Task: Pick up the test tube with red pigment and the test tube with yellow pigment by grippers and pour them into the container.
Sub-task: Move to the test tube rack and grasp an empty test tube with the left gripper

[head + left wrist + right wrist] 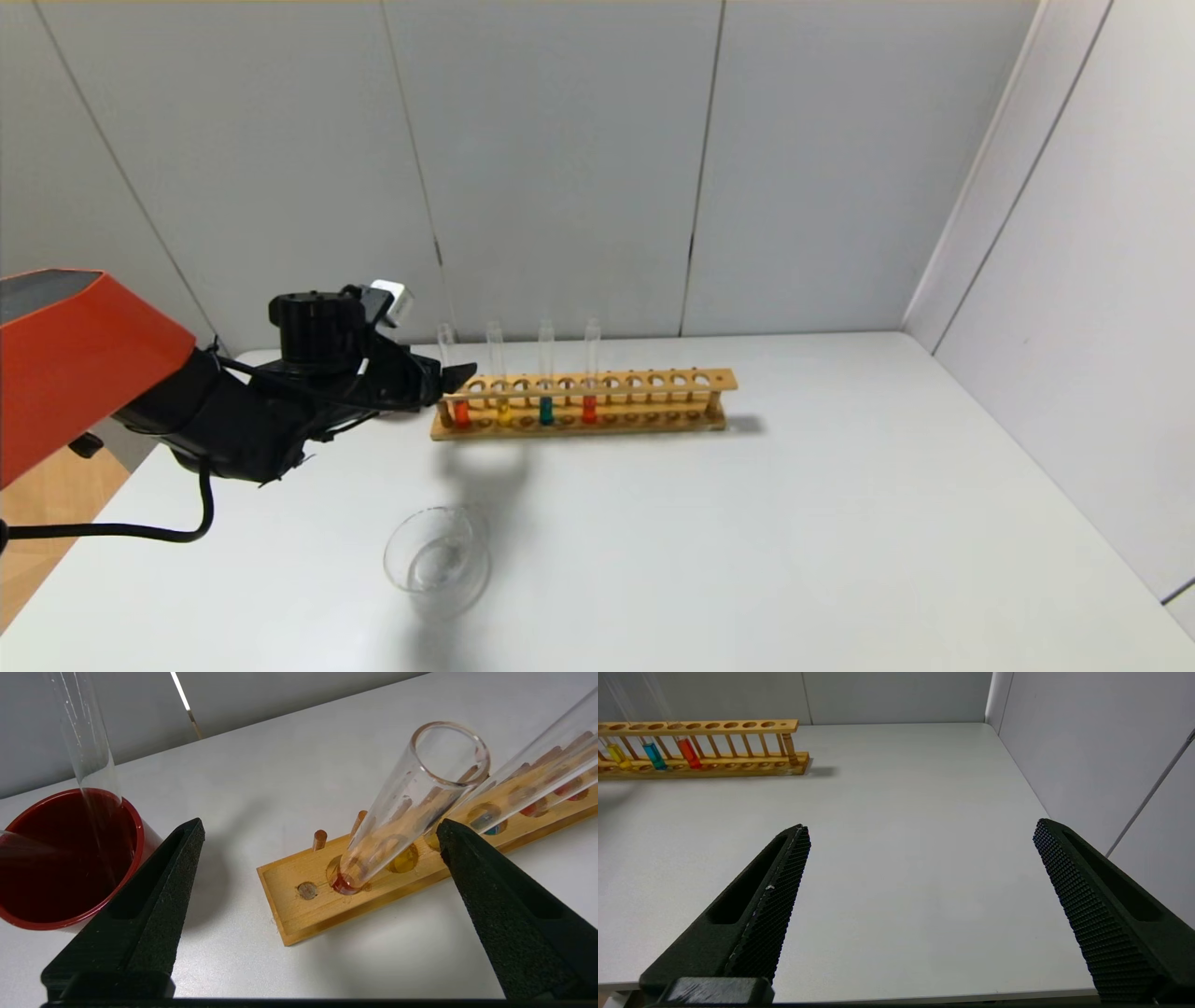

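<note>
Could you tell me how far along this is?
Nothing poured: the container is empty. The left gripper, open, is at the test tube with red pigment, in the rack beside the test tube with yellow pigment. Right gripper parked, open. Both pours remain.

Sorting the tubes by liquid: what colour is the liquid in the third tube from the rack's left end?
Teal-green liquid, seen best in the head view.
</note>
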Motion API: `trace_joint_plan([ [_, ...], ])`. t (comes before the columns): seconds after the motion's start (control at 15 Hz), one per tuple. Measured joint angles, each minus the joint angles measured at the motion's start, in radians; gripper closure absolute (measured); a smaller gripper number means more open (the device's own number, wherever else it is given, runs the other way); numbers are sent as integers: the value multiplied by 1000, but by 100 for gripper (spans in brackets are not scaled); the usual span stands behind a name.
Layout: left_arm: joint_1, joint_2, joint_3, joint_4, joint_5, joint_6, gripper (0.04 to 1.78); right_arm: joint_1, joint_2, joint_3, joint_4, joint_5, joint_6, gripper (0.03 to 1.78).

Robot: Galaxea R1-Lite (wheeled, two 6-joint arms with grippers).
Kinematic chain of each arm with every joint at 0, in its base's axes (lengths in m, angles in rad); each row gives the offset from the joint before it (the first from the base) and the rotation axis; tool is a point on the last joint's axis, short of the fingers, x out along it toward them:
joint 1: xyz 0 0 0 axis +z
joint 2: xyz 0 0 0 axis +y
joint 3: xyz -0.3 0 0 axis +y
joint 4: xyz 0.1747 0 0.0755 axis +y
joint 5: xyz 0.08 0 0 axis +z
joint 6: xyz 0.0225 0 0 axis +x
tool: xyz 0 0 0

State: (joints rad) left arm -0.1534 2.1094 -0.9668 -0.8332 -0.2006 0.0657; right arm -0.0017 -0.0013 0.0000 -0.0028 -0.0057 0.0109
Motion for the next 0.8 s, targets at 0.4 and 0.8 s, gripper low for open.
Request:
trace_joint_plan([
  [0.4,-16,24,-22,-3,-1,-1,30,0,0,0,0,0,0,6],
  [0.8,-21,27,-21,-8,0,-1,129,0,0,0,0,0,0,6],
])
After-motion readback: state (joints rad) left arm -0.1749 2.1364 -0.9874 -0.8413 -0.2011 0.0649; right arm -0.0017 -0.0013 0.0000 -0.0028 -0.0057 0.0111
